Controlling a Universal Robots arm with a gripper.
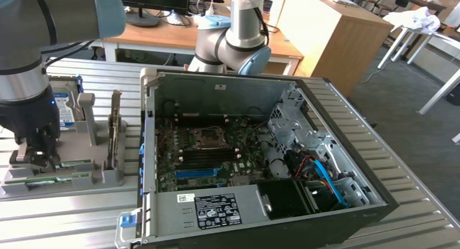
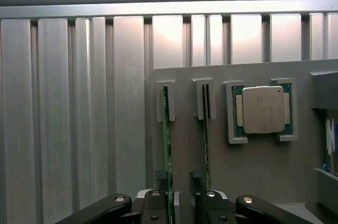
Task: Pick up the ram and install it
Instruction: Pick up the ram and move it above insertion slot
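Gripper: the gripper (image 2: 177, 182) stands partly open and holds nothing. It hangs low over the grey holder (image 1: 107, 179) at the exterior view's left, in the lower part of the frame.
Ram: the ram (image 2: 168, 129) stands on its thin edge in a slot of the holder. In the wrist view it runs in between the two fingers, closer to one than to the other.
Neighbours: a second stick (image 2: 206, 129) stands in the next slot, just outside the other finger. A square silver chip (image 2: 262, 109) lies in its own pocket beyond that.
Computer: the open case (image 1: 223, 101) sits at the centre of the exterior view, close beside the holder, with the board (image 1: 215, 152) bare at the bottom.
Risk, uneven grip: with the ram off-centre, one finger would likely meet it first and push it askew in its slot.
Risk, neighbour: the outer finger is close to the second stick and could knock or drag it.
Risk, lift: a tilted pull may jam the thin ram in its slot or let it slip.
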